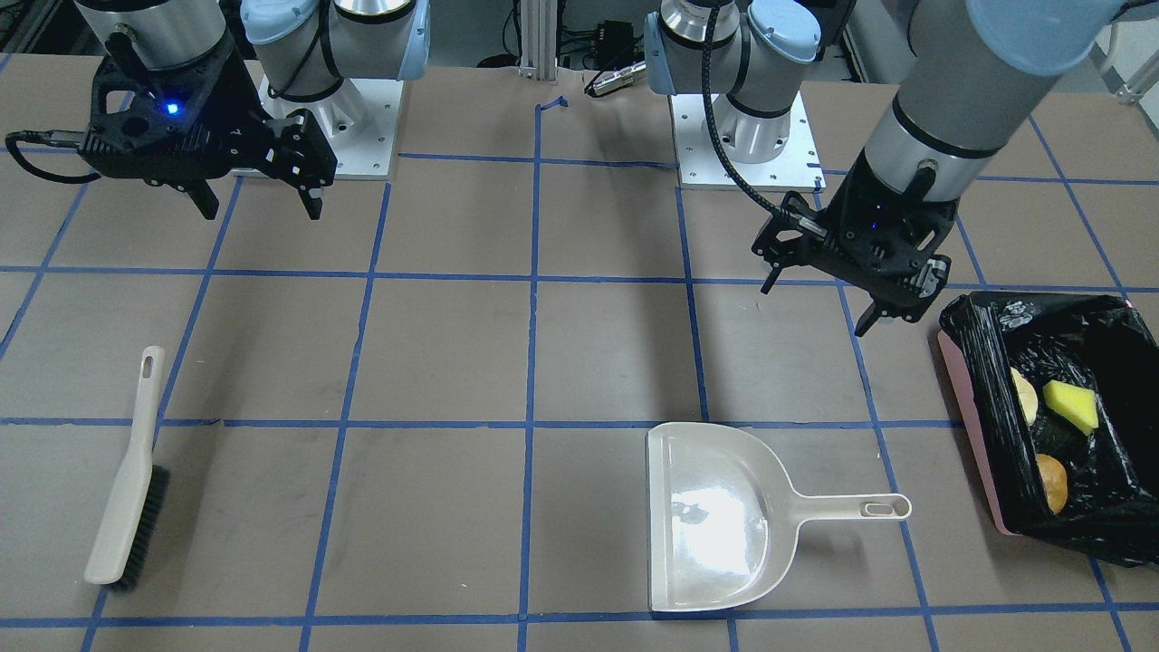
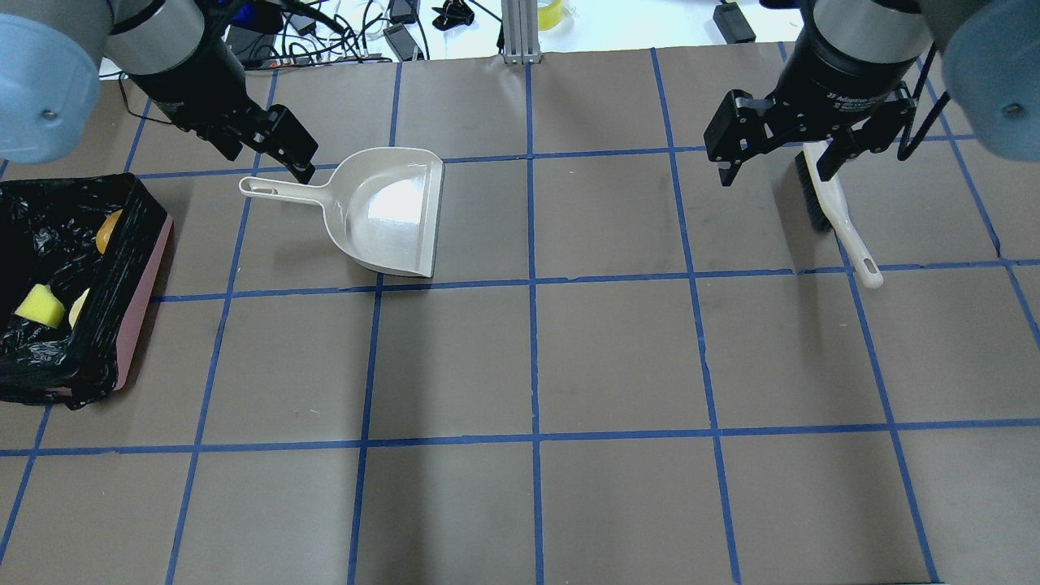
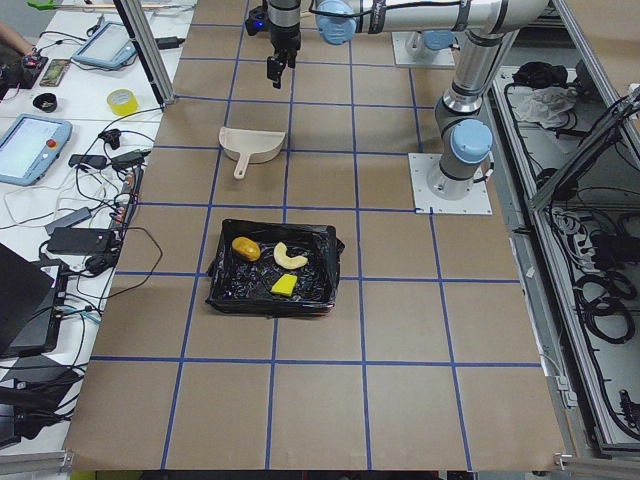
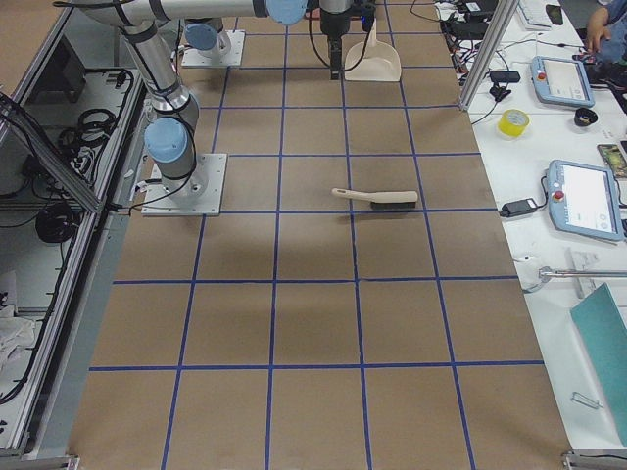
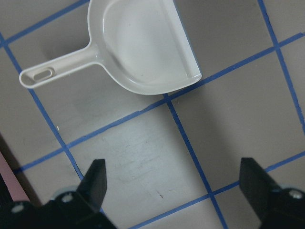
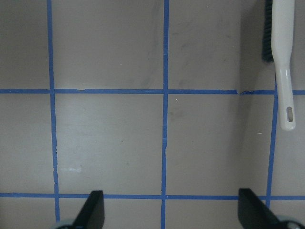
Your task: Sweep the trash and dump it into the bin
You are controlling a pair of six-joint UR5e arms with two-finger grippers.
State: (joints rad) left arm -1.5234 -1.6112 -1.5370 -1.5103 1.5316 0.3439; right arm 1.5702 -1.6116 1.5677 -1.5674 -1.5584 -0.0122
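The bin is a pink container lined with a black bag, at the table's end on my left; it also shows in the overhead view. Inside lie the trash pieces: a yellow wedge, a tan croissant piece and a golden potato-shaped lump. My left gripper is open and empty, raised between the bin and the dustpan, above the table near the pan's handle. My right gripper is open and empty, raised near the brush.
The beige dustpan lies flat and empty on the table. The brush lies flat with its handle toward my base. Blue tape lines grid the brown table. Cables and devices lie beyond the far edge.
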